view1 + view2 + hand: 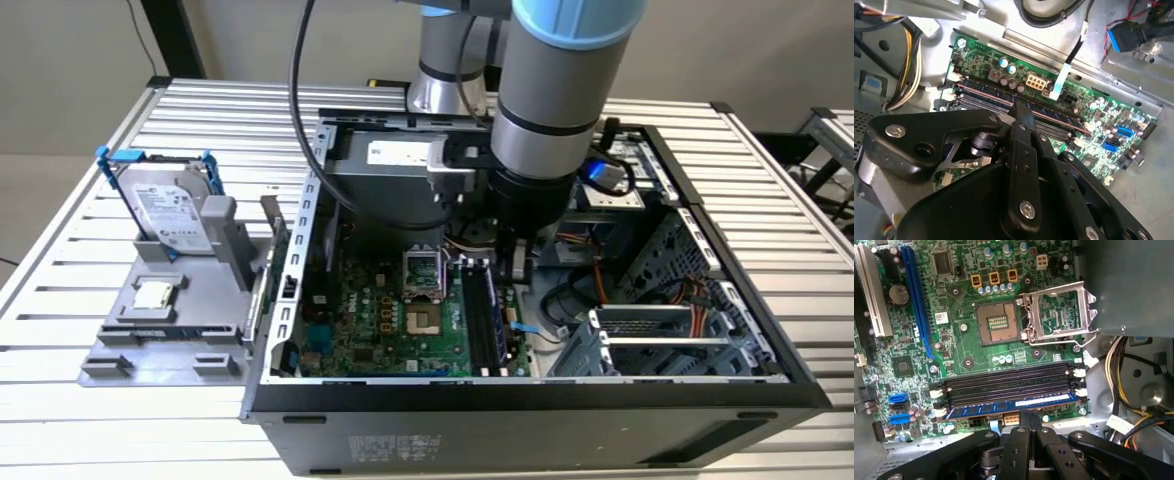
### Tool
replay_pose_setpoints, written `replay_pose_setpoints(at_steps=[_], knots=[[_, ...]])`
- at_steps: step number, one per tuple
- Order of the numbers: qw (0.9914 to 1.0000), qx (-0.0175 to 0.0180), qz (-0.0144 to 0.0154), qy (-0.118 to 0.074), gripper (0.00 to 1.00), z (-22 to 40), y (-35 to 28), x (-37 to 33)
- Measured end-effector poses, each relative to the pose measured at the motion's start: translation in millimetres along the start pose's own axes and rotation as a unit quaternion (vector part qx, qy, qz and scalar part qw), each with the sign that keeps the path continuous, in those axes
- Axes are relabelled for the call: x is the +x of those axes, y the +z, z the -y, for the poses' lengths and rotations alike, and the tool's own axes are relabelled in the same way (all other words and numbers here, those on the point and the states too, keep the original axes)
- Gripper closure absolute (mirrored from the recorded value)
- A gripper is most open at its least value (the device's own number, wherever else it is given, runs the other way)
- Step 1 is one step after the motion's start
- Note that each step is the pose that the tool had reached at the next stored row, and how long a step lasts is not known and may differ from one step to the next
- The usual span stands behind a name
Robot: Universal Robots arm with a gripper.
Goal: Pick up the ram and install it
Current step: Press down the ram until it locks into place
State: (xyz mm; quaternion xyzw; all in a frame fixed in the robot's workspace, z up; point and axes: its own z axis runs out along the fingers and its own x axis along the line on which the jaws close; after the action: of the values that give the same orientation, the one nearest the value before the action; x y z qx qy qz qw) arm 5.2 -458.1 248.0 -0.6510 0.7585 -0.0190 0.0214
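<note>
RAM stick (1011, 407) lies in outermost mobo slot, long axis crosswise just beyond your gripper (1028, 416); fingers together, empty.

Computer case (534, 400) on slatted table (80, 250); motherboard (387, 310) inside, toward the exterior view's left; ram (1014, 405) in outermost memory slot; CPU socket (996, 322) beside slots; hard drive (174, 210) upright on holder (147, 340), outside case at the exterior view's left
</note>
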Motion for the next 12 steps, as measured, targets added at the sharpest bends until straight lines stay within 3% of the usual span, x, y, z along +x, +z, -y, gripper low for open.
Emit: replay_pose_setpoints(at_steps=[5, 12], knots=[[0.99968, -0.0002, 0.0014, -0.025, 1.0, -0.3, 3.9, 0.1], [0.9985, -0.0004, 0.003, -0.055, 1.0, -0.8, 9.7, 0.2]])
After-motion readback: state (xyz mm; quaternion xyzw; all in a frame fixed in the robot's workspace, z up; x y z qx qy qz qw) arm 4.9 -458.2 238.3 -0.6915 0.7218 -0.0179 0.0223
